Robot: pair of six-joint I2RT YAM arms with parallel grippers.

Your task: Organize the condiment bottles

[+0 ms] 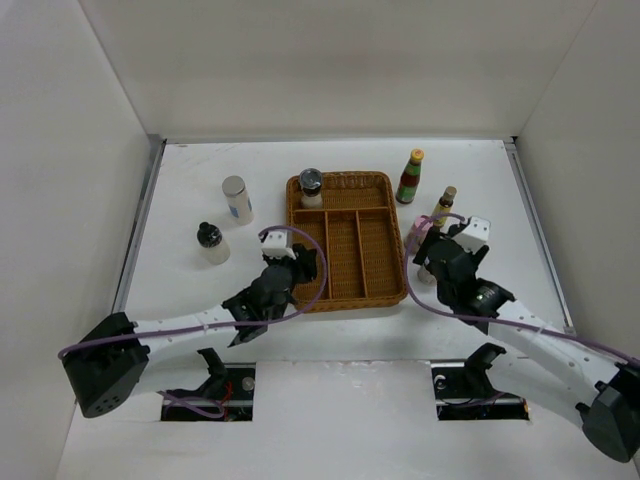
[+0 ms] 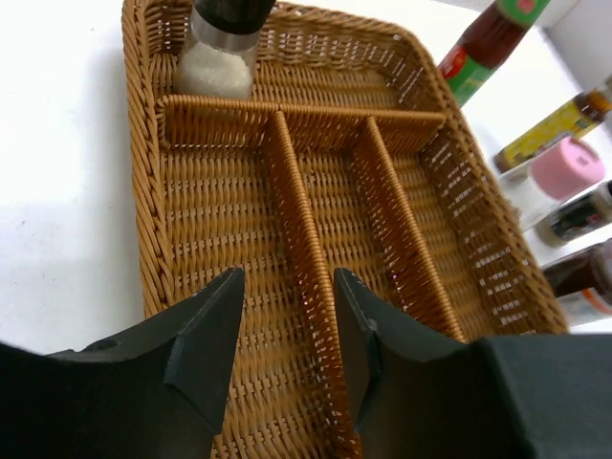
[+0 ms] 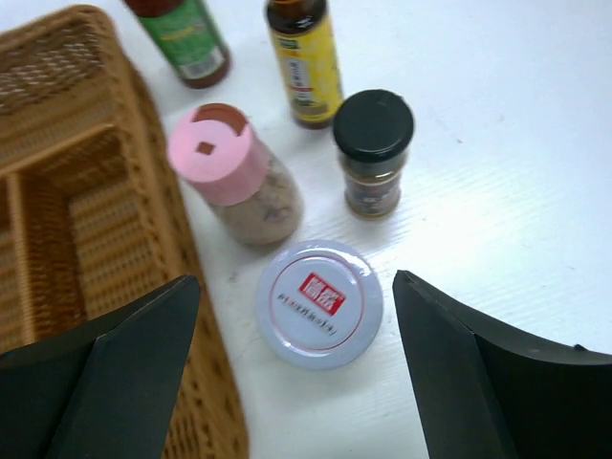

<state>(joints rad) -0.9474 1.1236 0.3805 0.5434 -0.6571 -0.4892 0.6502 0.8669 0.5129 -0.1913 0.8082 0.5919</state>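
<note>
The brown wicker tray [image 1: 345, 178] holds one salt grinder [image 1: 311, 186] in its back-left compartment. My left gripper [image 2: 287, 277] hovers open over the tray's near end, straddling a divider, with nothing between its fingers. My right gripper [image 3: 296, 280] is open just right of the tray, above a white-lidded jar [image 3: 318, 303] with a red logo. Behind that jar stand a pink-lidded jar [image 3: 225, 158], a black-lidded jar [image 3: 373, 143], a brown yellow-labelled bottle [image 3: 306, 57] and a green-labelled bottle [image 3: 186, 38]. Left of the tray stand a white cylinder with a grey cap [image 1: 237, 198] and a small black-capped bottle [image 1: 211, 243].
The tray has three long compartments running front to back and one cross compartment at the back. White walls enclose the table on the left, right and back. The tray's right rim [image 3: 182, 239] lies close to the white-lidded jar.
</note>
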